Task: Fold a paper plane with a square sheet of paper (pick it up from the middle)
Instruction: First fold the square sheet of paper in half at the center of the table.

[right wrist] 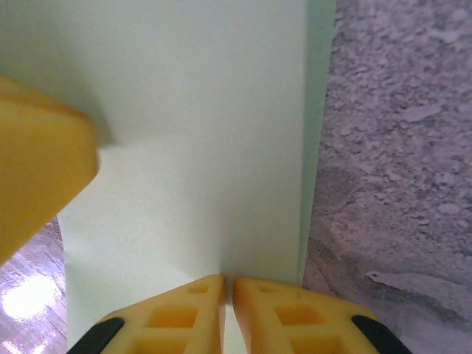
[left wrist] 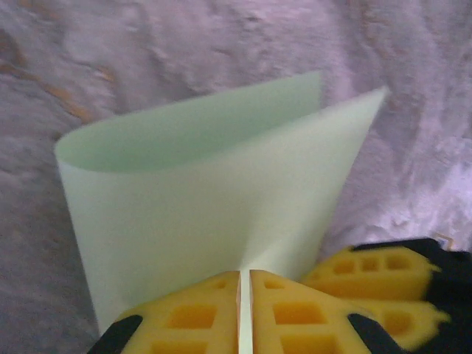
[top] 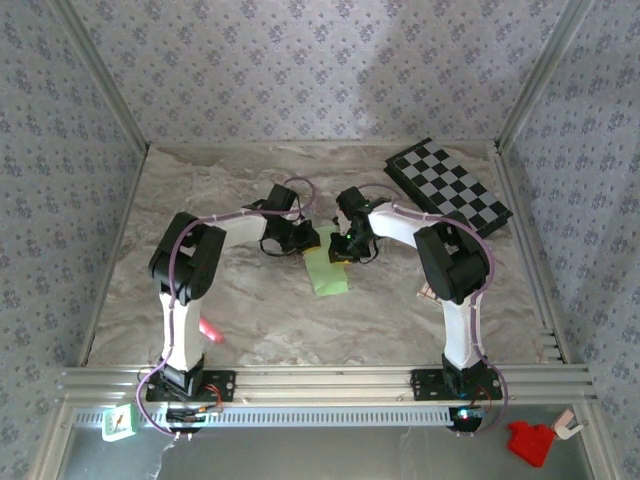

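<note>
So the thin pale green square sheet of paper (top: 327, 272) is out in the middle of the marbled grey worktop (top: 240, 310), doubled over on itself in a soft loop, not creased flat yet. Left jaws are slightly open over the two layers at one end, and right jaws are slightly open over it just beside them. Looks like the first centre fold is in hand. Next move, I reckon: line up the edges (they look a bit offset), then press that loop into a sharp crease
</note>
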You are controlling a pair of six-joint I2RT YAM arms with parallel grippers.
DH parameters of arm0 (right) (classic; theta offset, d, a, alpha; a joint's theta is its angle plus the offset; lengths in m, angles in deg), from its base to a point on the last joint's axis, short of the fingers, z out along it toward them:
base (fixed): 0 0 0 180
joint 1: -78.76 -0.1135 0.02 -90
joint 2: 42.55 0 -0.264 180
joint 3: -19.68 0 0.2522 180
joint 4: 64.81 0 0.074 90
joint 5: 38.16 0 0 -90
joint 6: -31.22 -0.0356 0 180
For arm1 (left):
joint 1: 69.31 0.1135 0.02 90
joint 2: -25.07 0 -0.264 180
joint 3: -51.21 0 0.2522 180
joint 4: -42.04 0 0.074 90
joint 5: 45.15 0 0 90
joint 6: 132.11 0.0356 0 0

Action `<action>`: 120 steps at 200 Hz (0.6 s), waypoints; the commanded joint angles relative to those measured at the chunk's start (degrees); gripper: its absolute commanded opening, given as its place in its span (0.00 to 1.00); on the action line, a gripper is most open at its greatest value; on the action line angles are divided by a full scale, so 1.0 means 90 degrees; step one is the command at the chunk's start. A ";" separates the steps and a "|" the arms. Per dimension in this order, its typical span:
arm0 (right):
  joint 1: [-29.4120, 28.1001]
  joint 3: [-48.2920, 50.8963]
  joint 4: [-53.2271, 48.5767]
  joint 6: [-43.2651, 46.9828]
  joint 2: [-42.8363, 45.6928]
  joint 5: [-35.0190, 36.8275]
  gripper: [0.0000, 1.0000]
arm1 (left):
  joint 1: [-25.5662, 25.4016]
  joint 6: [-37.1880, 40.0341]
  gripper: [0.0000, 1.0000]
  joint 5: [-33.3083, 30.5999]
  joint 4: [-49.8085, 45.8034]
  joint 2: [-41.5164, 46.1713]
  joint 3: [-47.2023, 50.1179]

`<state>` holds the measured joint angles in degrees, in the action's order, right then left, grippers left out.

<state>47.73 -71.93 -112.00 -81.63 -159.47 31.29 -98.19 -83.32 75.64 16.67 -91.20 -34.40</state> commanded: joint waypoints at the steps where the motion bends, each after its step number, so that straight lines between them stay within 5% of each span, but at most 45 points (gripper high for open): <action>1: 0.0016 0.0461 -0.0865 0.0205 -0.0777 0.1117 0.18 | 0.0225 0.0289 0.12 -0.0143 -0.0184 -0.0198 -0.0151; 68: 0.0034 0.0482 -0.0869 0.0264 -0.0787 0.1132 0.18 | 0.1140 0.1037 0.11 -0.0295 -0.0412 -0.0343 -0.0281; 120: 0.0027 0.0498 -0.0808 0.0234 -0.0786 0.1123 0.18 | 0.1017 0.0881 0.11 0.0260 -0.0066 0.0523 -0.0051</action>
<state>47.73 -71.97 -112.06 -80.50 -159.52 31.29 -87.44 -75.95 76.38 14.85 -92.27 -36.09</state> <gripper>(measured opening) 0.184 0.111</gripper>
